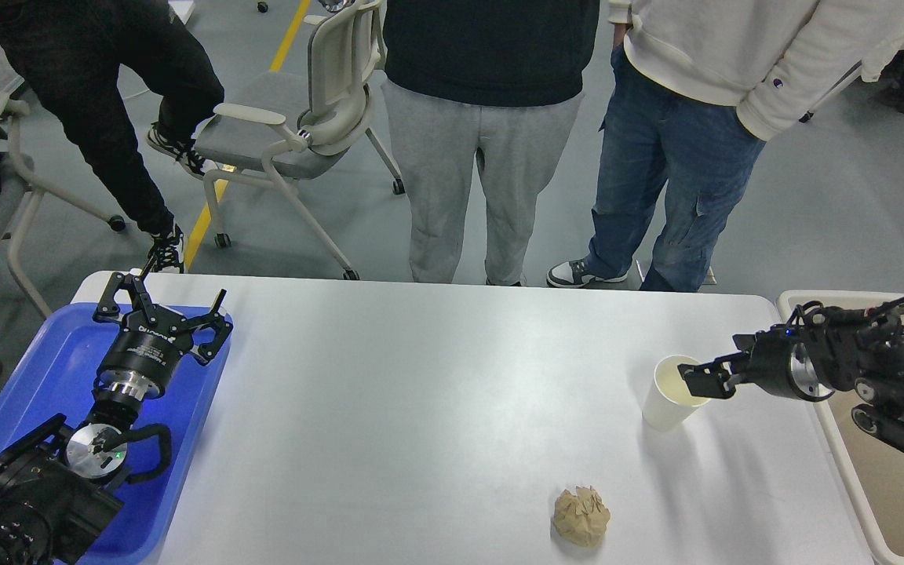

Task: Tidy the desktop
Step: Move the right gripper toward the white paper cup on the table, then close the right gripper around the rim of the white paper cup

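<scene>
Head view: white tabletop (421, 392) spreading wide between blue tray (44, 369) at left and beige bin (883, 502) at right.

Right tool (695, 382) reaching at paper cup's (668, 396) rim, far right; grip state unclear, cannot tell.

Left tool (162, 308) hovering over tray, fingers apart, holding nothing.

Crumpled brown paper ball (581, 515) lying near edge, untouched.

Judging: cup and ball both awaiting clearing.

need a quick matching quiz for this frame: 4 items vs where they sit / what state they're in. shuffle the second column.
Items
1. paper cup
2. crumpled paper ball
3. left gripper
4. beige bin

Places or states
A. open, above the blue tray
B. off the desktop's right end
C. upright, right gripper at its rim
D. lying near the desktop's front edge

Pairs: 1-C, 2-D, 3-A, 4-B
</scene>
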`<state>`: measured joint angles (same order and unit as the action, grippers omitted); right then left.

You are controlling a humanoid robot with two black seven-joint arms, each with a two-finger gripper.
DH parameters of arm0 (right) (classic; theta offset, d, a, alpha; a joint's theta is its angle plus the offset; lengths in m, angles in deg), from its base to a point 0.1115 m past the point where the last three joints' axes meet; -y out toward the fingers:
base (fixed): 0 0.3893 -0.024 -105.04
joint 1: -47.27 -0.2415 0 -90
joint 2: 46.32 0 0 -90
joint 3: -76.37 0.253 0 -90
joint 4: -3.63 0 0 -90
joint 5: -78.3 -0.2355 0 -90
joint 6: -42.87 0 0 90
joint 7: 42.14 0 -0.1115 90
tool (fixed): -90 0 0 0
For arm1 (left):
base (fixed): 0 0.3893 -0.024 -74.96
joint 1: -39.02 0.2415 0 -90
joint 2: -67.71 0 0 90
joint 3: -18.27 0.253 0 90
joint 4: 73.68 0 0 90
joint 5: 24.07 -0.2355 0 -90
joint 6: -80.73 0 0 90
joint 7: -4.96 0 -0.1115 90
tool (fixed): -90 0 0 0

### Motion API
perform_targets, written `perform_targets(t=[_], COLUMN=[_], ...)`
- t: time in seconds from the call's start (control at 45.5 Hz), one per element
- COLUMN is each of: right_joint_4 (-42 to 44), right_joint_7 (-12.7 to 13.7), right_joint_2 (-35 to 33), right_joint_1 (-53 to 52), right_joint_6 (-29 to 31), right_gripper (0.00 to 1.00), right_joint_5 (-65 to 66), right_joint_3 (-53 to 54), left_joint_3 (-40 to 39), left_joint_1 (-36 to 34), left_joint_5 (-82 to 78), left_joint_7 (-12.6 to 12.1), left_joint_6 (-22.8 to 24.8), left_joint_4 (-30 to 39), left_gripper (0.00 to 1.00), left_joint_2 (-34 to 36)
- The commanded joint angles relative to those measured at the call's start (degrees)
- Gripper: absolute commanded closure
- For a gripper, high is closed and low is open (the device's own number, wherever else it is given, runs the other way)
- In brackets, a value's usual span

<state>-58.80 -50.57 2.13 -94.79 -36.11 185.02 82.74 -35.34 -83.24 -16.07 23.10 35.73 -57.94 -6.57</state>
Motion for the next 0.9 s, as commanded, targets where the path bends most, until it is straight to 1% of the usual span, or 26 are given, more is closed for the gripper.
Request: perform_targets(t=[0.0,0.132,0.176,0.198,0.22,0.242,0.286,0.308,0.374,0.396,0.593,0.879], right_joint_4=[4.6,4.96,5.04,5.04,5.13,5.22,5.83,6.18,6.71,6.71,6.63,6.63], right_joint_7=[-1.76,-2.02,-2.37,-2.55,-2.99,-3.17,-3.43,-3.43,-3.43,-3.43,-3.52,-3.61], right_joint_2=[3.32,3.67,3.67,3.67,3.67,3.67,3.67,3.67,3.58,3.58,3.5,3.58], right_joint_1=[-0.41,-0.32,-0.32,-0.32,-0.32,-0.32,-0.4,-0.41,-0.32,-0.23,-1.28,-0.93], right_joint_6=[-1.96,-1.96,-1.96,-1.96,-1.96,-1.88,-1.61,-1.44,-1.44,-1.44,-1.35,-0.91], right_gripper=[0.0,0.0,0.06,0.12,0.21,0.32,0.65,0.77,0.96,1.0,1.0,1.0], right_joint_5=[2.17,2.18,2.18,2.18,2.18,2.18,2.18,2.18,2.18,2.18,1.47,1.12], right_joint_3=[-2.94,-2.94,-2.94,-2.94,-2.94,-2.94,-3.03,-3.03,-3.03,-3.03,-5.4,-5.76], left_joint_3=[0.0,0.0,0.0,0.0,0.0,0.0,0.0,0.0,0.0,0.0,0.0,0.0], left_joint_1=[0.0,0.0,-0.09,-0.09,-0.09,-0.09,-0.09,-0.09,-0.09,-0.09,-0.09,-0.09], left_joint_5=[0.0,0.0,0.0,-0.09,0.0,-0.09,-0.09,-0.09,-0.09,-0.09,-0.09,-0.09], left_joint_7=[-0.03,-0.03,-0.03,-0.03,-0.03,-0.03,-0.03,-0.03,-0.03,-0.03,-0.03,-0.03], left_joint_6=[0.0,0.0,0.0,0.0,0.0,0.0,0.0,0.0,0.0,0.0,0.0,0.0], left_joint_4=[0.0,0.0,0.08,0.0,0.0,0.0,0.0,0.0,0.08,0.08,0.08,0.08], left_gripper=[0.0,0.0,0.0,0.0,0.0,0.0,0.0,0.0,0.0,0.0,0.0,0.0], left_joint_2=[0.0,-0.08,-0.08,-0.08,-0.08,-0.08,-0.08,-0.08,-0.08,-0.08,-0.08,-0.08])
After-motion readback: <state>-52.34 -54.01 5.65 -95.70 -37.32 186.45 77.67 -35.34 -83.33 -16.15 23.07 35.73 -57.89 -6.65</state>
